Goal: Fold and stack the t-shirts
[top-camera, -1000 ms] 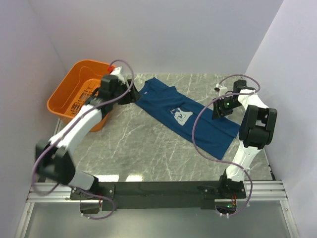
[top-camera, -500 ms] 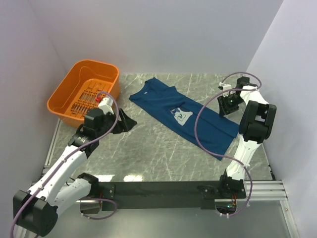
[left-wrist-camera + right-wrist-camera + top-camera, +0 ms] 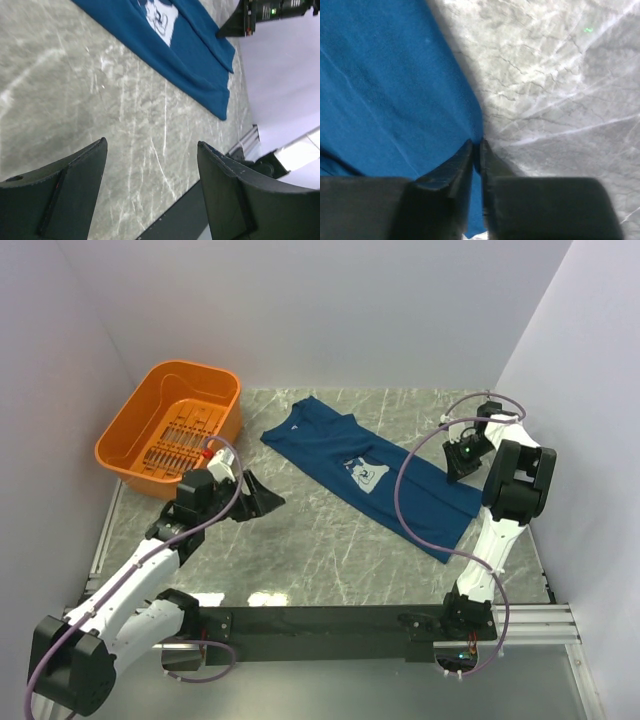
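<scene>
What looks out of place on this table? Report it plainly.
Nothing is spilled or damaged. Only the t-shirt stands out: it lies diagonally, askew to the edges of the table, with the right tool pinched on its edge.

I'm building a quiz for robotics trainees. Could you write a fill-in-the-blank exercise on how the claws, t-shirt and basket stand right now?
1. The left claw hangs ___ above the bare marble tabletop.
2. The right claw is pinched ___ on the edge of the navy t-shirt.
3. The plastic basket at the far left corner is ___.
Missing words: open; shut; orange.
</scene>
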`<state>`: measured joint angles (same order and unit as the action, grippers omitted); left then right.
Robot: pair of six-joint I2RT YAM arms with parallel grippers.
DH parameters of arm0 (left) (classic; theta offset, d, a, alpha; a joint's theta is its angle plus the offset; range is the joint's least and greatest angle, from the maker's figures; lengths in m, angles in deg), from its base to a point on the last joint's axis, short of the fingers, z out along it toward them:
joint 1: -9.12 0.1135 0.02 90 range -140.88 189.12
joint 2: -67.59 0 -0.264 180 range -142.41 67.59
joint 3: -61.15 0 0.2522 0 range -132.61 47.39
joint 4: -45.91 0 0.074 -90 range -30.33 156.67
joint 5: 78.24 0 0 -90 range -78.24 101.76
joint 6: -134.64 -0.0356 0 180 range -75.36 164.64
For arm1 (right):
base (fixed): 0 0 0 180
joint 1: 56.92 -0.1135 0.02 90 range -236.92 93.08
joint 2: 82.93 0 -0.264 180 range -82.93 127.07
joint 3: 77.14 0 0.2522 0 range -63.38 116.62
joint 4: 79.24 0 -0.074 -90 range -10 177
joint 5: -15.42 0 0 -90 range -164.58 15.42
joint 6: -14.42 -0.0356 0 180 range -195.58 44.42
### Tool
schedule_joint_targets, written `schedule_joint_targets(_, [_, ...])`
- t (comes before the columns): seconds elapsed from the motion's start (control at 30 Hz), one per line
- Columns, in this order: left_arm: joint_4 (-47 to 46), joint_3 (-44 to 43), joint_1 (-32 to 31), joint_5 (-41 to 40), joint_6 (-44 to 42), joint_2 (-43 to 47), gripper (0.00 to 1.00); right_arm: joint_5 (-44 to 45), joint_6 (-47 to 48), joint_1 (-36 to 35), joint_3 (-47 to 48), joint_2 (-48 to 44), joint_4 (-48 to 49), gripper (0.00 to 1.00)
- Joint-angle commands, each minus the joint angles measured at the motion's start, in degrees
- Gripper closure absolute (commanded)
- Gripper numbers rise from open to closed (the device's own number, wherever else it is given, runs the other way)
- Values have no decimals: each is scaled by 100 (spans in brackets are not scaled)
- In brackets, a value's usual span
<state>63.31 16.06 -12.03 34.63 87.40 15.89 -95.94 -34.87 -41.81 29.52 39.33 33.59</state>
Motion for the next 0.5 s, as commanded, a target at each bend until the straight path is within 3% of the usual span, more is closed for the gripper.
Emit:
schedule_joint_targets(0.0, [-557,101,-161,200,259,-68,22,54,-36,176,35,9,-91,87])
schedule_joint_targets(0.1, [-671,119,-407,95,355,-234,22,27,-72,352,-35,-61,-56,96])
schedule_joint_targets(0.2, [-970,101,-872,-72,531,-576,22,9,-63,518,-359,-254,5,100])
schedule_joint_targets(0.43, [-1909,-381,-2417,-740,1075,-1991,23,238,-204,1011,-1581,-939,436,100])
schedule_joint_targets(0.47, [-2189,-469,-2560,-862,1163,-2428,23,151,-169,1072,-1774,-1019,436,89])
